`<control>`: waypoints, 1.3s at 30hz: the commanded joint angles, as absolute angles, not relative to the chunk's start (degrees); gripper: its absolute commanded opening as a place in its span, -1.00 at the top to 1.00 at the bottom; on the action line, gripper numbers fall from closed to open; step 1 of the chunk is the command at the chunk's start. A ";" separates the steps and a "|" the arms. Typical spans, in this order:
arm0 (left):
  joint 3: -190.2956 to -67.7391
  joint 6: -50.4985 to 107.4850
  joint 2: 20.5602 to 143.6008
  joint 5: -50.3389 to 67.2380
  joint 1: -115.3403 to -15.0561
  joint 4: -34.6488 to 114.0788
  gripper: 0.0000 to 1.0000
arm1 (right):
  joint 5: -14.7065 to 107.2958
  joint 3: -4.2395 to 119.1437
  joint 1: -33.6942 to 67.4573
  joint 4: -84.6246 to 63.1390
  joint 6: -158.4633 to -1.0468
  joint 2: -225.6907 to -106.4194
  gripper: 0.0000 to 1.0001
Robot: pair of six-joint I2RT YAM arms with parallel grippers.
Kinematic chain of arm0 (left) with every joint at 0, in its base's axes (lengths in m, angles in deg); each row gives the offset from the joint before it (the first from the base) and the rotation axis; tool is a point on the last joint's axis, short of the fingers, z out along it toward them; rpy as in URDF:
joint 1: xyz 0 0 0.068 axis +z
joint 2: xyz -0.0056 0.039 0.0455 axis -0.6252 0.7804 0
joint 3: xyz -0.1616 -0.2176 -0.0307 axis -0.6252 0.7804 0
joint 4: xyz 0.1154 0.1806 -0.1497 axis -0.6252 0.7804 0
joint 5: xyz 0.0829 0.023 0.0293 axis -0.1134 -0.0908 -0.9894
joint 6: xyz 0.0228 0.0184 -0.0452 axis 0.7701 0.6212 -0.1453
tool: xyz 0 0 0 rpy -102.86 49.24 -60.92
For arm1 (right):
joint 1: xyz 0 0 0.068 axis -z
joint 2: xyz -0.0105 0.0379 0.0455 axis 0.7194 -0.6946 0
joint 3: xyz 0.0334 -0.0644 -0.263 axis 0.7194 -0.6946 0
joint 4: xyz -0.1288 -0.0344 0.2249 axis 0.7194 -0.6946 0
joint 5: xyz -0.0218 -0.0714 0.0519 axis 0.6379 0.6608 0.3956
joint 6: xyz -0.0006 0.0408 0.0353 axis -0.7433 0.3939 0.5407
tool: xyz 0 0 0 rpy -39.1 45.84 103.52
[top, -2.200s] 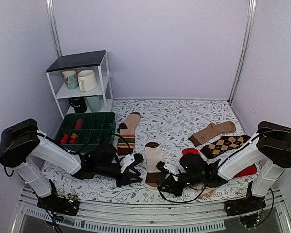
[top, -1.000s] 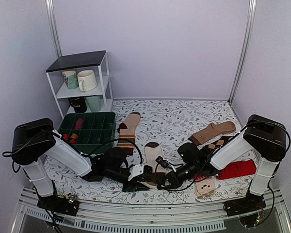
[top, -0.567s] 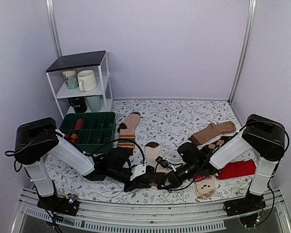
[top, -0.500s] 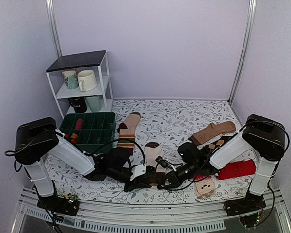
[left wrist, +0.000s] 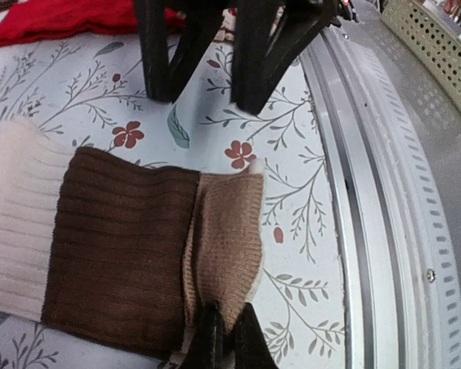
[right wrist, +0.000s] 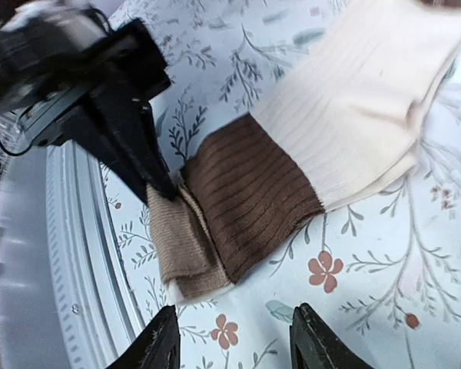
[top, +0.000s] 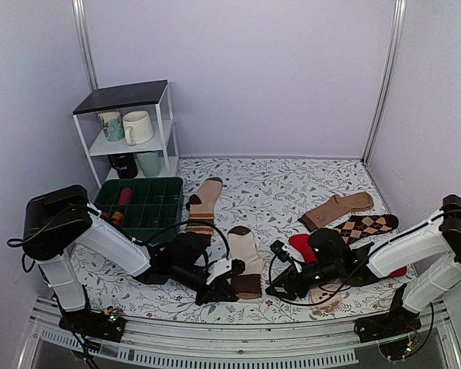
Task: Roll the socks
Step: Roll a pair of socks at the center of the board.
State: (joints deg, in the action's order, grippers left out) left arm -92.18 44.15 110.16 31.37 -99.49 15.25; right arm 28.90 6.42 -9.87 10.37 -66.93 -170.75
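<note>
1. Since earlier frame: R fingers [right wrist: 160,346] have pulled off the sock's cuff end and backed away to the right. R arm now stretches lower across the desk [top: 276,192]. L arm has shifted and come down a little.
2. Sock [top: 246,257] lies flat on desk between the two arms, near the front rail [left wrist: 384,231]. Dark toe points away, brown band and tan cuff lie nearest the rail.
3. Cuff end looks doubled in both wrist views. Can't tell if that's a fold or a 2nd sock underneath.
4. L fingers [left wrist: 210,342] are pressed together on the tan cuff's edge, pinching just a thin bit of fabric.
5. R fingers are spread, holding nothing, hovering over bare desk beside the cuff, w/ a red sock [top: 301,242] behind.
6. Risks, my read:
   - Only one corner is held, so a roll started now prob. goes skewed or cone-shaped.
   - Pinch is shallow, so cloth may slip out on the first turn.
   - If only the top layer is caught, layers could separate.
   - Cuff sits close to the rail, so a pull that way may drag it off the cloth.
</note>
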 commanded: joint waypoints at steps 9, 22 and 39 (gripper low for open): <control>-90.68 34.10 111.28 36.15 -95.73 27.11 1.00 | 51.67 3.64 -25.03 16.65 -89.15 -163.35 0.02; -91.30 34.36 113.54 37.45 -94.86 26.83 1.00 | 51.83 12.06 -28.96 15.43 -95.59 -174.35 0.02; -91.89 34.66 114.35 37.19 -94.61 26.68 1.00 | 49.02 12.94 -29.27 14.20 -89.34 -180.46 0.44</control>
State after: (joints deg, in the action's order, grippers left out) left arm -92.92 34.66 111.34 39.83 -94.97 18.88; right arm 48.96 11.55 -28.73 15.11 -91.45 -177.46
